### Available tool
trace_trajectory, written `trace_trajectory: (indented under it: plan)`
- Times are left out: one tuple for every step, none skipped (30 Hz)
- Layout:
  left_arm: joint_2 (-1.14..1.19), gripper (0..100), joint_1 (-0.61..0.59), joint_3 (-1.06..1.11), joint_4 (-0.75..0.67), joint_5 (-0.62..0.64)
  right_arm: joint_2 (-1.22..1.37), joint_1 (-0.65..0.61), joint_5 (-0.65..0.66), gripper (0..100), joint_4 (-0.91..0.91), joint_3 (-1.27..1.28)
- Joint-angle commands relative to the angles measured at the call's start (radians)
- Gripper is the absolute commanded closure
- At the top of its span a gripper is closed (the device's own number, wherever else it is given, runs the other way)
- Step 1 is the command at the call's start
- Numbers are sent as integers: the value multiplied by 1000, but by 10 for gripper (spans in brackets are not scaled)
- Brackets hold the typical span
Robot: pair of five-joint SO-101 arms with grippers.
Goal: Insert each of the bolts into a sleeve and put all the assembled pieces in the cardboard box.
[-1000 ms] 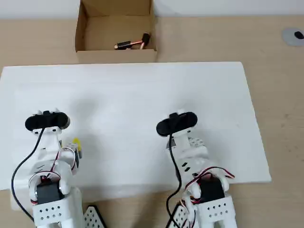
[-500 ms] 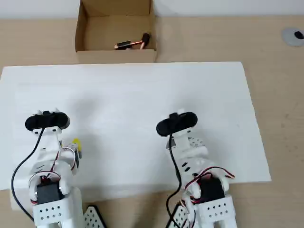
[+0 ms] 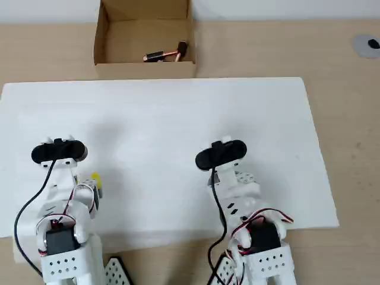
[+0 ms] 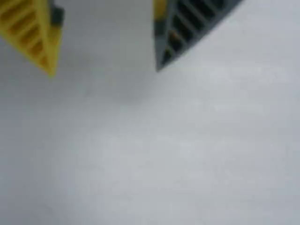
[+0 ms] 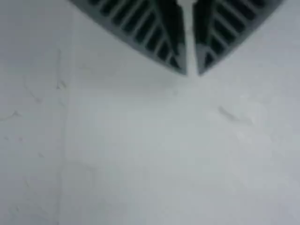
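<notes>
Two arms sit folded back at the near edge of the tabletop (image 3: 347,107), and across the last second neither has shifted: the high view matches its earlier pictures in every part. The left pincer (image 4: 103,70) hangs just above the white sheet (image 3: 178,119) with its yellow and dark fingers apart and nothing between them. The right pincer (image 5: 191,72) has its two dark fingers drawn together to a thin slit, clamped on nothing. The assembled pieces (image 3: 166,55), copper and dark, lie inside the cardboard box (image 3: 145,70) against its near wall, toward one corner; how many there are is hard to tell. No loose bolt or sleeve lies on the sheet. With the arms parked and idle and the parts boxed, the task looks finished, or as good as.
</notes>
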Motion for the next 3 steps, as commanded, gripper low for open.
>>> trace_trajectory:
  plan:
    - [-2,850,6,-5,-5,-6,-107,4,3,988,3,1]
    - [-2,850,6,-5,-5,-6,-107,4,3,988,3,1]
    - [-2,850,6,-5,-5,-6,-107,4,3,988,3,1]
